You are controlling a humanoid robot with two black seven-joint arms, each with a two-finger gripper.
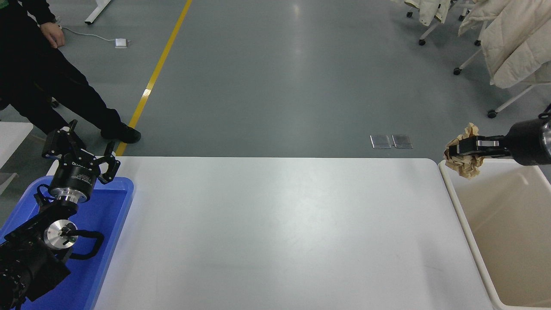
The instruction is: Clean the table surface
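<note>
The table surface (pixel 275 228) is a wide glossy white top filling the middle of the head view. My right gripper (pixel 454 151) comes in from the right edge and is shut on a crumpled brown paper ball (pixel 465 161). It holds the ball in the air over the far left corner of the cream-white bin (pixel 473 241), past the table's right end. My left gripper (pixel 88 150) is parked at the lower left above the blue tray (pixel 103 241), fingers spread open and empty.
A person in dark clothes (pixel 38 77) stands at the far left beyond the table. Chairs draped with cream coats (pixel 508 38) stand at the top right. A yellow floor line (pixel 159 69) runs across the grey floor.
</note>
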